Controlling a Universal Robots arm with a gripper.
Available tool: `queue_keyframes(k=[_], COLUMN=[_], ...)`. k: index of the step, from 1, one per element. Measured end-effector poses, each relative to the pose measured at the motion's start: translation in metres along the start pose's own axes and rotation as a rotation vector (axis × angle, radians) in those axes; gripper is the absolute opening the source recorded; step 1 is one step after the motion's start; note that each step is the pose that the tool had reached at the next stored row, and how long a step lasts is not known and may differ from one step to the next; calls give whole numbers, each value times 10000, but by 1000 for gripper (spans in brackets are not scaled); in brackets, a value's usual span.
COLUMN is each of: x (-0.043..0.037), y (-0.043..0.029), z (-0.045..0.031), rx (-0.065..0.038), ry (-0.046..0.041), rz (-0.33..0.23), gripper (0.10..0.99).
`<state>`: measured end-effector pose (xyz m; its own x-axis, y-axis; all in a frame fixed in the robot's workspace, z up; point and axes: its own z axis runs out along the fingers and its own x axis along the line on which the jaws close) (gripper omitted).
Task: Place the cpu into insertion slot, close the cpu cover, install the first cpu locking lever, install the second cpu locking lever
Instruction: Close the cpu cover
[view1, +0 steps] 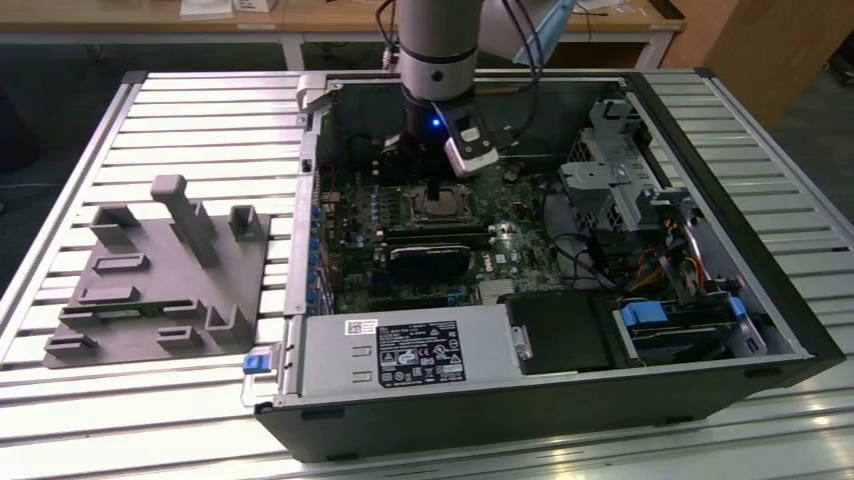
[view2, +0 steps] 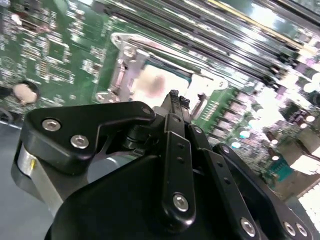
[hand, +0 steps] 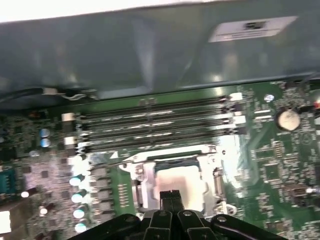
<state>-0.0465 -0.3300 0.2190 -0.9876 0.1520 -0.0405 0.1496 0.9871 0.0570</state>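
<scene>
- The tool (hand: 170, 194) is shown in both wrist views with its two fingertips (view2: 175, 97) pressed together; nothing is seen clamped between them.
- In the exterior view the tool (view1: 438, 190) is seen lowered inside the open computer case (view1: 534, 380), which rests on the slatted counter (view1: 200, 130), directly above the insertion slot (view1: 424, 215).
- The cpu (hand: 187, 180) is seen seated in the slot, its pale metal top just beyond the fingertips and near them; contact cannot be confirmed.
- The cpu cover (hand: 142, 175) appears to lie flat around the chip as a silver frame, with the chip showing through its central opening.
- The socket is bordered on one side by the long black memory slots (hand: 155, 122), set in the green motherboard (hand: 280, 165).
- A grey moulded fixture (view1: 160, 270) stands on the counter, well apart from the case, at the exterior view's left.
- Judgement: placement and cover closing are taken as done, and the lever stage as the step in hand; whether either lever is latched cannot be told.
- Judgement: a fine, shallow push at the socket's edge is called for, with the chip and the surrounding board components kept clear.
</scene>
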Motion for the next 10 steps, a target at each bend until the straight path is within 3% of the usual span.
queue_keyframes(k=[4,10], x=[-120,-134], y=[18,22], z=[6,-27], rx=[0,2], ry=[0,-1], rz=[-1,0], gripper=[106,106])
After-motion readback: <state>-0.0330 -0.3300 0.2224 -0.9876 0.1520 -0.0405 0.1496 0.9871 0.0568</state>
